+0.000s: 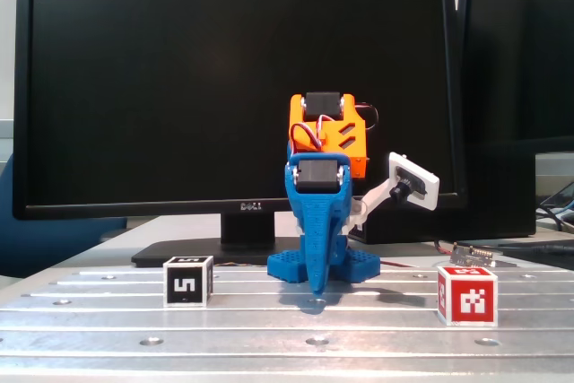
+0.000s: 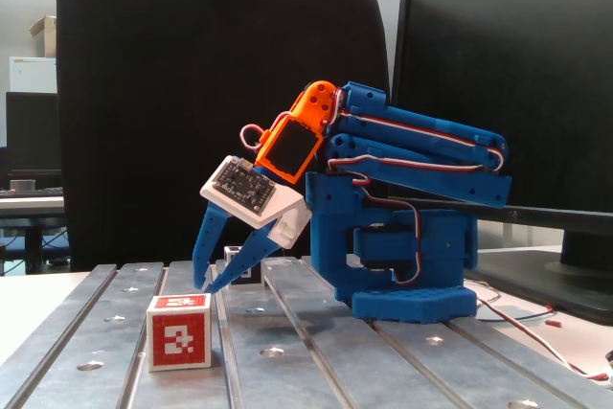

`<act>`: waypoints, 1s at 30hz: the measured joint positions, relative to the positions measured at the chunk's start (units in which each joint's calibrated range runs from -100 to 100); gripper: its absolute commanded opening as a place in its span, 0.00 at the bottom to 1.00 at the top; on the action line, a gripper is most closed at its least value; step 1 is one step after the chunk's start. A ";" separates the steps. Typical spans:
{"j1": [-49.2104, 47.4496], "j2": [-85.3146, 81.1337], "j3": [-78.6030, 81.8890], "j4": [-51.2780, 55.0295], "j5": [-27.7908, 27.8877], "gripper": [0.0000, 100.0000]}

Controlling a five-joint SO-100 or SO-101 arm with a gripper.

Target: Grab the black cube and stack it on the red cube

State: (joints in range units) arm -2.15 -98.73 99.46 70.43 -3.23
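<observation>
Black cube (image 1: 187, 281): on table, left of gripper (image 1: 316, 291) in front-on fixed view, apart. Red cube (image 1: 466, 294): right, farther off. Fingers shut, holding nothing, tips near tabletop.

Arm folded, gripper (image 2: 213, 286) down, shut, empty
</observation>
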 measured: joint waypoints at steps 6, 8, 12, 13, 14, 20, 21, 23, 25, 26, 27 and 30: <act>0.00 0.00 0.00 -0.09 0.00 0.01; 0.00 0.00 0.00 -0.09 0.00 0.01; 0.00 0.00 0.00 -0.09 0.00 0.01; 0.00 0.00 0.00 -0.09 0.00 0.01; 0.00 0.00 0.00 -0.09 0.00 0.01; 0.00 0.00 0.00 -0.17 0.00 0.01; 0.00 0.00 0.00 -0.17 0.00 0.01; 0.00 0.00 0.00 -0.86 0.00 0.01; 0.00 0.00 0.00 -1.20 0.00 0.01; 0.00 0.00 0.00 -1.38 0.00 0.01; 0.00 0.00 0.00 -1.72 0.00 0.01; -0.44 0.00 0.00 -2.49 0.00 0.01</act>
State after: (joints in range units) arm -2.59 -98.73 99.46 67.94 -3.23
